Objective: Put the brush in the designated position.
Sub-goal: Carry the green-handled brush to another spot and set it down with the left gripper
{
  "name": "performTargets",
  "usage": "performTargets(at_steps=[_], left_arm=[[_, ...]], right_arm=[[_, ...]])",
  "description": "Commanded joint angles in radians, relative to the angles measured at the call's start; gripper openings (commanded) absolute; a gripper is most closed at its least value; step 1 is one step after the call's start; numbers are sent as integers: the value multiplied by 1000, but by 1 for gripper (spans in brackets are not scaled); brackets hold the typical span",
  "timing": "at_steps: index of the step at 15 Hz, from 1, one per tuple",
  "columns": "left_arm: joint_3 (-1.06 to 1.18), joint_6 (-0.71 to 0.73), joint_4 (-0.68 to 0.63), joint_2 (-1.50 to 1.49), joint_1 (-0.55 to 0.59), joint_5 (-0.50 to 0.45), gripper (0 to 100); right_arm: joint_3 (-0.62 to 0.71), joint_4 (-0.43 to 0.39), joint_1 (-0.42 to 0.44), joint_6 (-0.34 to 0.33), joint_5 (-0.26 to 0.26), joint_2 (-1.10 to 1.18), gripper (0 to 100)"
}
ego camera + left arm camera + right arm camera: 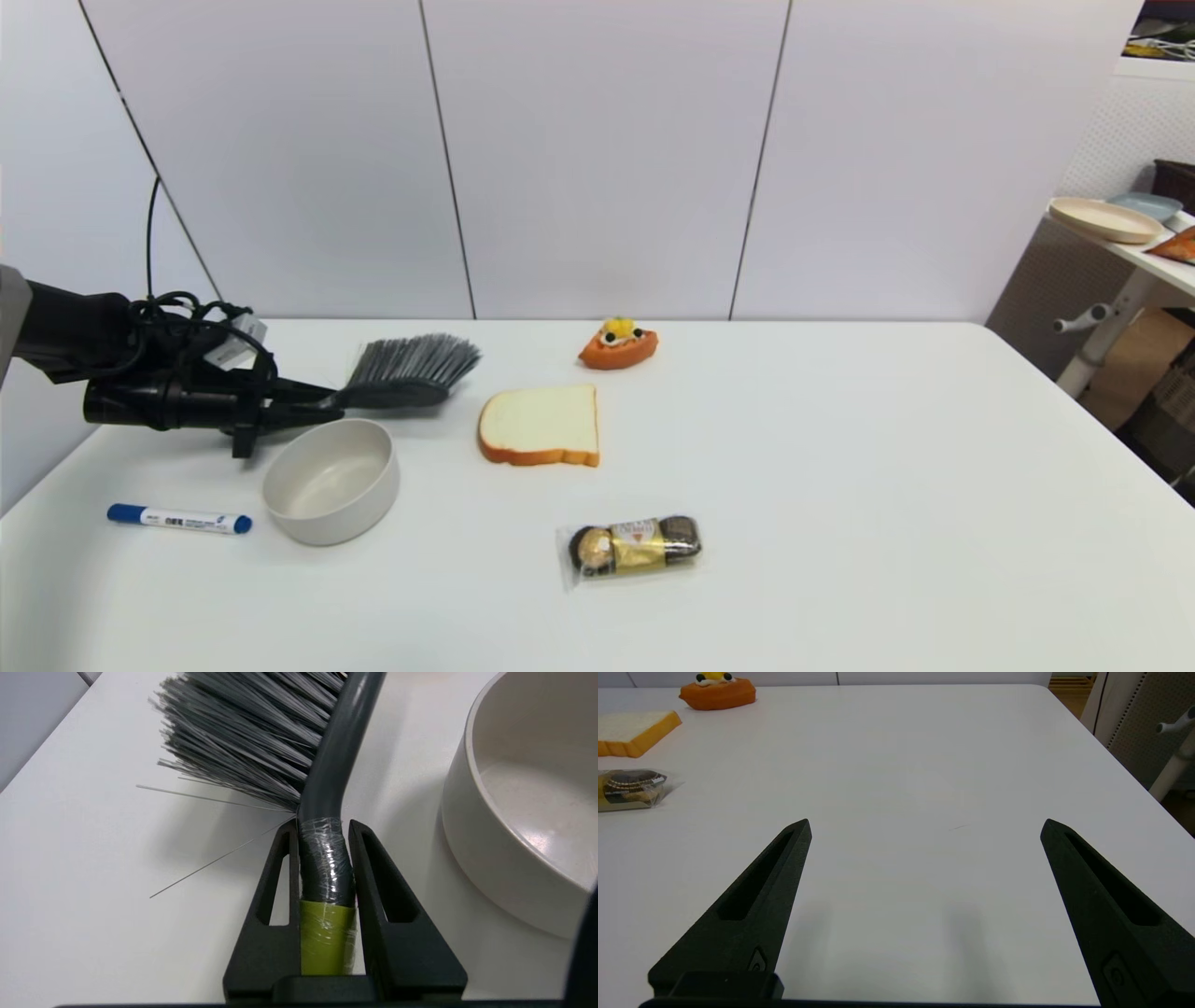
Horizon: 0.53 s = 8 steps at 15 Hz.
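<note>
Table was white and carried 5 loose items plus the held tool. The left gripper sat at the left side of the table, its 2 fingers starting to open around the neck of the brush, right where the grey stem met the lime-green handle, over a wrap of clear tape. The brush was held roughly level, head pointing right, bristles fanned toward the far side, just beyond the far rim of the bowl; whether the bristles touched the table could not be told. The bread slice lay just right of the brush head, with the tart farther off, the chocolate pack nearer, and the marker left of the bowl. The right gripper hovered over bare table on the right, fingers spread wide, holding nothing. Risks judged: the glossy tape could let the stem twist or slide in the grip; a low sweep might clip the bowl rim or push the bread; splayed bristles could drag; the target spot was not marked in view, so misplacement was possible.
</note>
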Motion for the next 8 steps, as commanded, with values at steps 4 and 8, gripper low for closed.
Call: performTargets(at_steps=[4,8], left_arm=[[-14,-23,6,-20,0,18,100],[-68,-231,3,-140,8,193,100]], right_arm=[[2,0,0,0,0,2,100],[2,0,0,0,0,2,100]])
